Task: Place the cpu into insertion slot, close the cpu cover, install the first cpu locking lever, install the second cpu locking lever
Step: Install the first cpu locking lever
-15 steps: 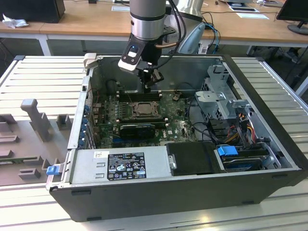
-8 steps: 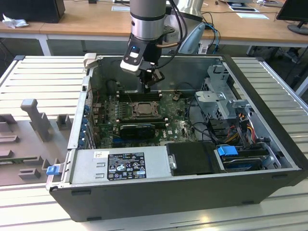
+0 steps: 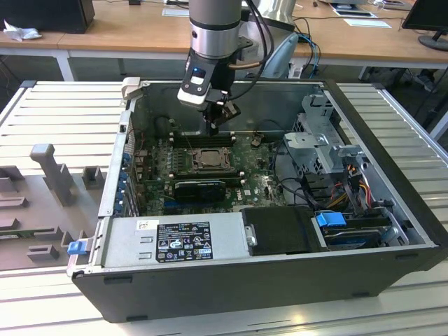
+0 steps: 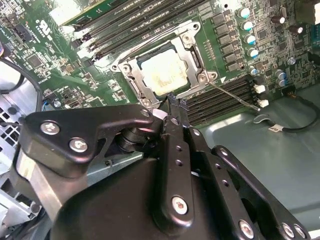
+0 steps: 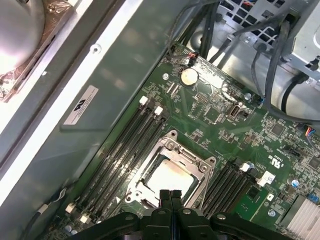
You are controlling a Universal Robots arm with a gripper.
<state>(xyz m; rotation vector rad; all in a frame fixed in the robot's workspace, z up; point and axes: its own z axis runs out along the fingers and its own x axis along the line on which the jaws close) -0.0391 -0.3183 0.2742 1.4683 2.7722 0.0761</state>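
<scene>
The board [image 3: 262, 178] is deep green, speckled with tiny silver and black parts. On it, the chip [image 4: 162, 72] has a pale beige-silver face with faint cloudy blotches, and the cover [image 4: 194, 55] framing it is bright silver. The long memory slots [image 5: 125, 145] are black. The hand [image 5: 170, 192] is matt black with shiny silver screw heads. The case [image 3: 280, 287] is dark grey, with a vivid blue clip [image 3: 330, 219] inside. The worktop [image 3: 63, 105] is pale grey, ribbed in straight lines.
</scene>
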